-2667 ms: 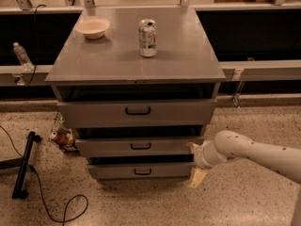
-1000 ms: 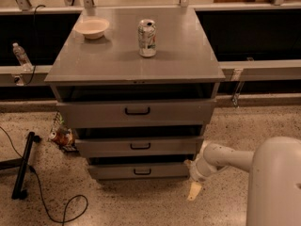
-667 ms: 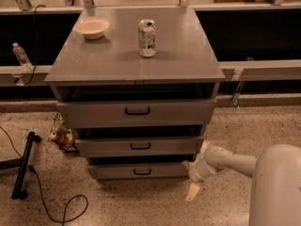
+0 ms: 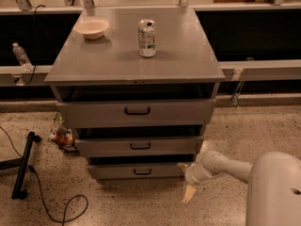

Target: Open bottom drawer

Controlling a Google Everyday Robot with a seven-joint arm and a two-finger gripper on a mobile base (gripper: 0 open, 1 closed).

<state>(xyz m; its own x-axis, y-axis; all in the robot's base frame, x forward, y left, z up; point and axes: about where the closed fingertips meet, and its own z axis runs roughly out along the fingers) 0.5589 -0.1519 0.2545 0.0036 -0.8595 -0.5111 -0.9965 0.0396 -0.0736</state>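
The camera view looks down on a grey table (image 4: 188, 65) with three drawers stacked in its front, standing on a speckled floor (image 4: 244, 131). The bottom drawer (image 4: 113, 172) is the lowest of the three, its shallow grey front just above the floor, with a small black loop handle (image 4: 142, 172) at its middle. A dark strip shows between its upper edge and the middle drawer (image 4: 103, 146) above it. Its front lies set back from the middle drawer's front, which in turn lies set back from the taller top drawer (image 4: 94, 113).

The gripper (image 4: 182, 182) is low down at the right end of the bottom drawer, just beside the drawer's right corner. Its two pale fingers are spread apart: one short tip points toward the corner of the drawer front, and the other hangs down toward the floor. It holds nothing, and whether the upper tip touches the drawer cannot be told. The white arm (image 4: 225, 165) reaches in from the lower right, where a large rounded white part of the robot (image 4: 275, 192) fills the corner.

On the table stand a pale shallow bowl (image 4: 92, 28) near the back left and a drinks can (image 4: 147, 38), upright, near the middle. A clear plastic bottle (image 4: 21, 55) stands on a ledge at far left. On the floor left of the table lie some coloured packets (image 4: 61, 136), a black bar (image 4: 23, 168) and a looping black cable (image 4: 66, 206)
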